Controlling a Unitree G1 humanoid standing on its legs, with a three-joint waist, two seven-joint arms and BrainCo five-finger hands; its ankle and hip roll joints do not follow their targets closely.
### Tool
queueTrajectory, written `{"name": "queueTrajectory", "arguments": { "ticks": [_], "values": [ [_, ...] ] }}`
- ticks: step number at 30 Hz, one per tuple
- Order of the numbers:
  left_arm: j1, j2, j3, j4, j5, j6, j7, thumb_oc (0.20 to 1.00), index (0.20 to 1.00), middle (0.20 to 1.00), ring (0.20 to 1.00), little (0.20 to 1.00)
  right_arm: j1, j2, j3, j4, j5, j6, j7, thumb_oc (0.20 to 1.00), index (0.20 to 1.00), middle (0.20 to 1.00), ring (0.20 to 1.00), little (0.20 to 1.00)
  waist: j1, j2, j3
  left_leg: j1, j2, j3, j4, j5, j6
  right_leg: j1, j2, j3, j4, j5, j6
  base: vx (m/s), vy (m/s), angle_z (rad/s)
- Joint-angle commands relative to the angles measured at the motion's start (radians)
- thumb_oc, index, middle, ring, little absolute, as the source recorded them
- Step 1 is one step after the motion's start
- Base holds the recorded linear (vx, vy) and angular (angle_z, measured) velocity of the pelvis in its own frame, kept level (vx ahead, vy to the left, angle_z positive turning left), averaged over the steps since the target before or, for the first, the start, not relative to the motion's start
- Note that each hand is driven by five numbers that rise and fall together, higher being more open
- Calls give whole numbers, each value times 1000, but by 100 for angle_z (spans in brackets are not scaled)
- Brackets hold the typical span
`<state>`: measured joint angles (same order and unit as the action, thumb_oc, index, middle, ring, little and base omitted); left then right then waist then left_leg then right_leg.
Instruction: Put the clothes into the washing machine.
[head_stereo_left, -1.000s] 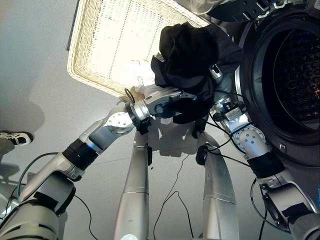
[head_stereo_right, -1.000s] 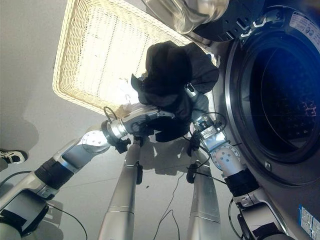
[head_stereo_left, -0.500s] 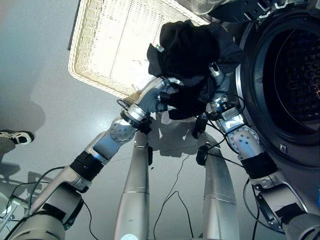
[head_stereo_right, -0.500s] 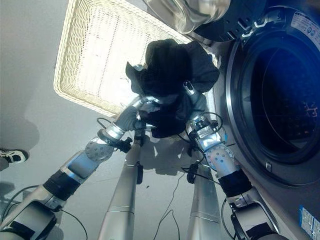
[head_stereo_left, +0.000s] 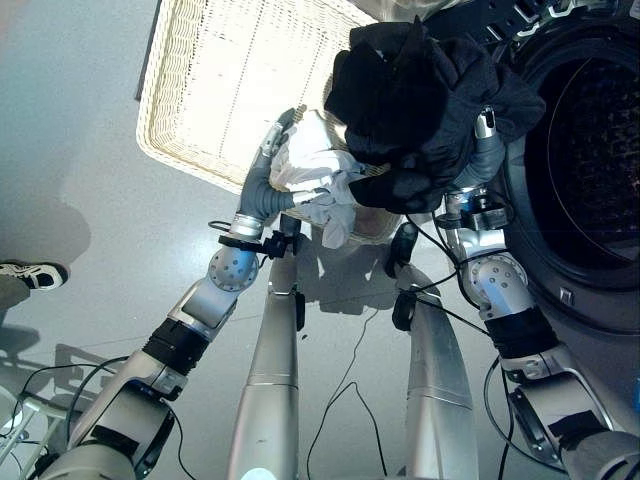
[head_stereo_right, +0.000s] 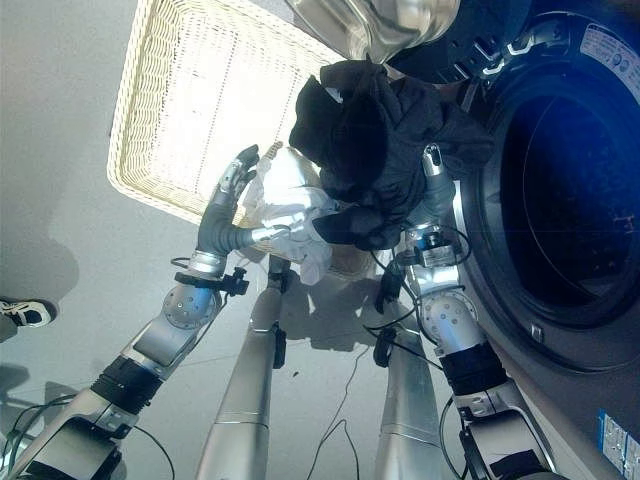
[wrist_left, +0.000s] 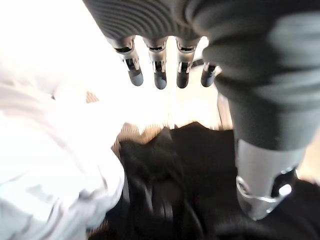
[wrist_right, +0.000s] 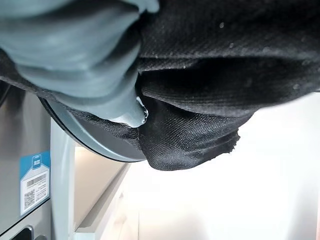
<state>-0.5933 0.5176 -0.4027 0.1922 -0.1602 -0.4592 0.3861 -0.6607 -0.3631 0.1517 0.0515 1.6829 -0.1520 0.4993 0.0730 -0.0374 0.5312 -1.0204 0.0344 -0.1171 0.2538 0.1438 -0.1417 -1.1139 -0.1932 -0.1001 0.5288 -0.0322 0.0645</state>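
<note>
My right hand (head_stereo_left: 487, 135) lifts the black clothes (head_stereo_left: 425, 105) beside the washing machine's drum opening (head_stereo_left: 585, 170), its fingers buried in cloth, grip unclear. My left hand (head_stereo_left: 275, 165) hangs slack-fingered over the wicker basket (head_stereo_left: 200, 90). Dangling folds may snag the door rim.

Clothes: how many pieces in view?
2. Black garment raised on the right hand by the washer door; white garment against the left hand. More may be hidden.

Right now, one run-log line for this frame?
left robot hand: open by white cloth | right robot hand: under black garment | washer drum: open
</note>
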Motion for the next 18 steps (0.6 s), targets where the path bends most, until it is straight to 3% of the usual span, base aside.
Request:
{"name": "queueTrajectory", "arguments": {
  "ticks": [1,6,10,12,13,18],
  "values": [
    [0,-54,64,-23,-50,-84,71,1000,1000,1000,1000,1000,8,-10,-52,-148,37,-37,74,200,200,200,200,200,-24,52,-11,6,-66,3,55,-36,88,56,21,-66,-163,186,81,0,0,0],
    [12,-68,106,24,-75,-107,176,1000,1000,1000,1000,1000,7,-15,-73,-122,17,-63,50,200,200,200,200,200,-27,51,-11,9,-61,7,56,-36,83,60,23,-63,-164,186,82,0,0,0],
    [-1,-64,129,94,-28,-110,270,1000,1000,1000,1000,1000,1,-35,-96,-42,-18,-113,-28,200,200,200,200,200,-32,50,-11,9,-54,14,55,-35,77,59,28,-58,-162,183,80,0,0,0],
    [-15,-56,134,135,-26,-106,290,1000,1000,1000,1000,1000,-4,-53,-114,15,-4,-152,-75,200,200,200,200,200,-35,49,-11,12,-51,18,56,-35,74,61,31,-56,-160,181,80,-2,25,-1],
    [-32,-43,139,189,-25,-110,316,1000,1000,1000,1000,1000,-6,-83,-148,110,-4,-212,-133,200,200,200,200,200,-41,49,-11,14,-45,25,55,-36,70,64,33,-54,-162,181,80,-6,57,-3],
    [-73,-24,128,301,-21,-119,362,1000,1000,1000,1000,1000,-14,-134,-207,294,4,-288,-213,200,200,200,200,200,-53,50,-11,14,-33,37,49,-36,63,62,41,-43,-166,182,79,-5,48,-8]
  ]
}}
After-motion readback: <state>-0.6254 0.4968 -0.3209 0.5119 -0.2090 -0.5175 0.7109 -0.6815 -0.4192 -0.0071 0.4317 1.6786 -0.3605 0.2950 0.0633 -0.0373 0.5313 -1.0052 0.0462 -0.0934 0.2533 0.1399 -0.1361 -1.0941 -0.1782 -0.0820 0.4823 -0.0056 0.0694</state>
